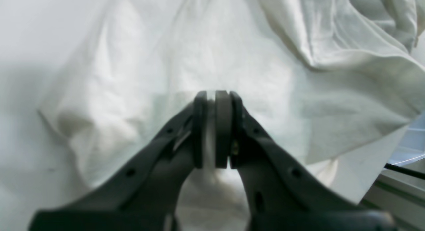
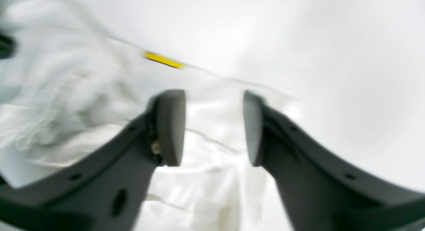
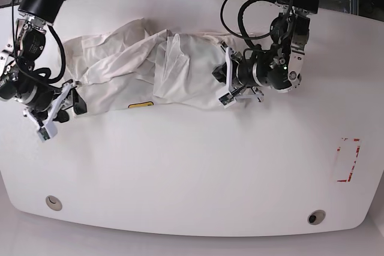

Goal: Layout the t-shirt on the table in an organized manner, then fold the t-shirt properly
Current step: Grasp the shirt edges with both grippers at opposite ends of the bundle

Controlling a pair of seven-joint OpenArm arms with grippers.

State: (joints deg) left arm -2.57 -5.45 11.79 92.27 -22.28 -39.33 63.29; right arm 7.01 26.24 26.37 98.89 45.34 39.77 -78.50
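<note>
The white t-shirt (image 3: 120, 64) lies crumpled in a long band across the far half of the table (image 3: 192, 172), inside out, with its small yellow patch (image 3: 140, 105) at the near hem. At the shirt's right end my left gripper (image 3: 227, 83) is shut, and in the left wrist view (image 1: 215, 93) a thin fold of t-shirt (image 1: 232, 41) is pinched between the pads. My right gripper (image 3: 71, 103) is at the shirt's left end. The blurred right wrist view shows this gripper (image 2: 212, 95) open above the t-shirt (image 2: 206, 178), holding nothing, with the yellow patch (image 2: 162, 60) just beyond.
Two round grommet holes (image 3: 54, 202) (image 3: 316, 216) sit near the table's front edge, and red tape marks (image 3: 348, 160) are at the right. Black cables (image 3: 240, 16) loop over the back of the table by the left arm. A metal frame edge (image 1: 398, 188) shows beside the table.
</note>
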